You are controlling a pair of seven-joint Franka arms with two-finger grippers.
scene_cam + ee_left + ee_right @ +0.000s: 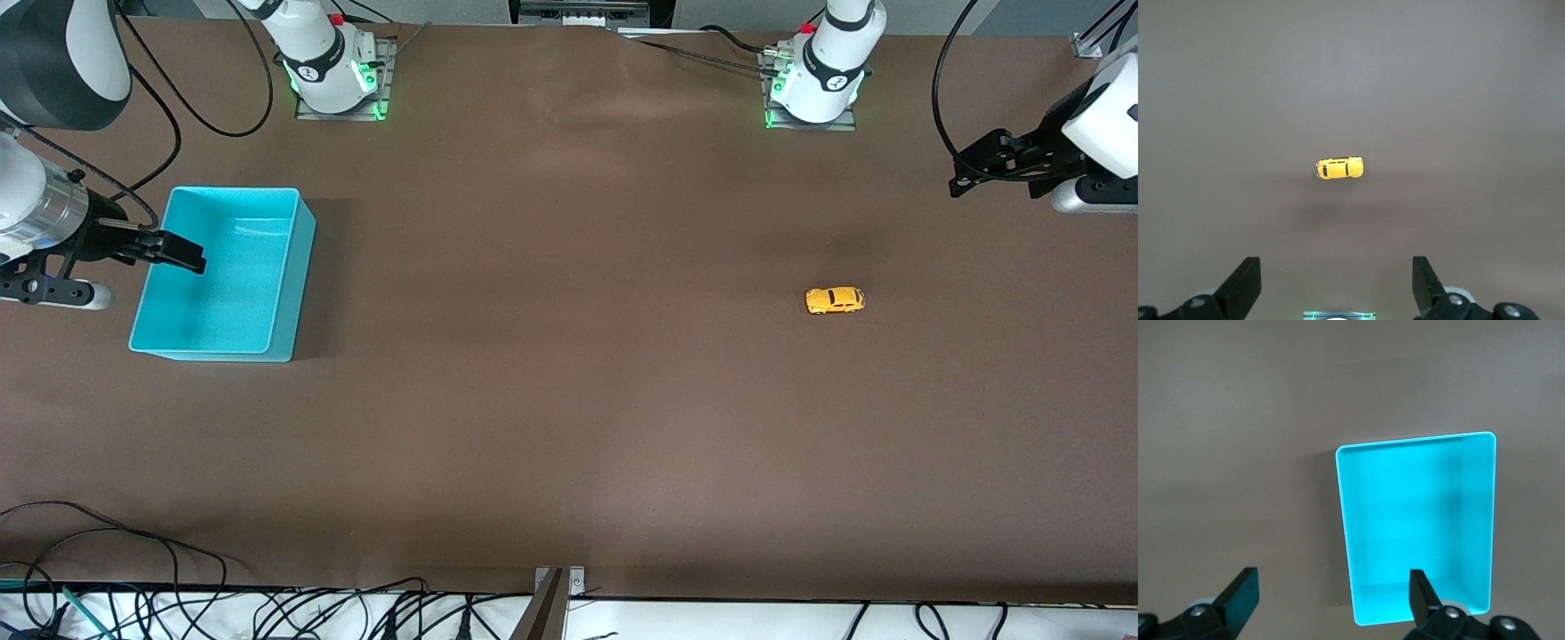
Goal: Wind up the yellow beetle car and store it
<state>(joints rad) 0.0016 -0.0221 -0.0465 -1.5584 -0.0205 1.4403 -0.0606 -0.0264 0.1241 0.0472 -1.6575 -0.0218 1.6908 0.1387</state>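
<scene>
Brown table — yellow beetle car alone; left gripper, right gripper spread wide; only right wrist view fills with turquoise bin.

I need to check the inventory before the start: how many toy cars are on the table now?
1. The yellow beetle car stands on the bare table toward the left arm's end, apart from both grippers. The turquoise bin looks empty; no other car shows.

Yellow beetle car: tiny, yellow-orange, rounded body, dark windows. Sits upright on its wheels on the brown table, toward the left arm's end, its length running along the table. Stands alone, untouched, nothing near it.
</scene>
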